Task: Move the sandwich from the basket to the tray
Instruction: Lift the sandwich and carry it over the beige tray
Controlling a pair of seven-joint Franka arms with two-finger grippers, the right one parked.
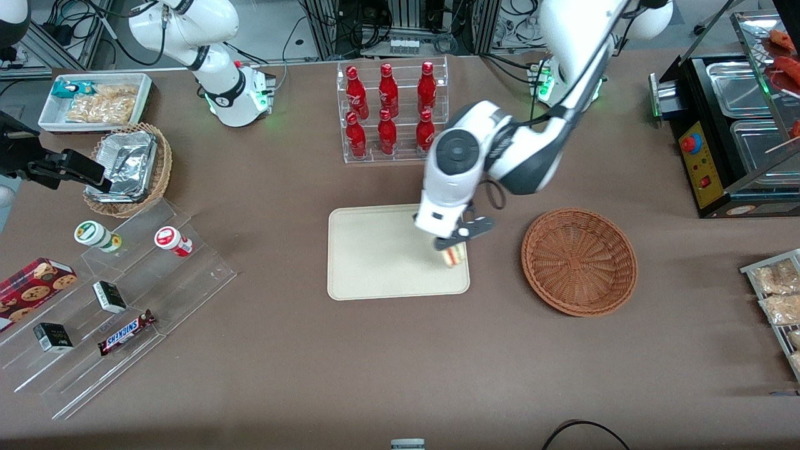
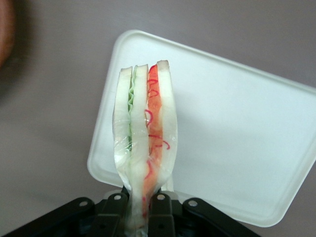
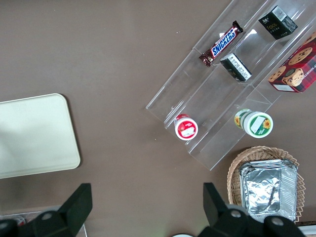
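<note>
On the brown table, the gripper is hovering over the tray at its edge nearest the empty basket, jaws clamping the wrapped sandwich upright.

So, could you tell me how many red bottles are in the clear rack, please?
6 red bottles in the clear rack, farther from the camera than the tray: three upper, three lower. None seem hidden.
</note>
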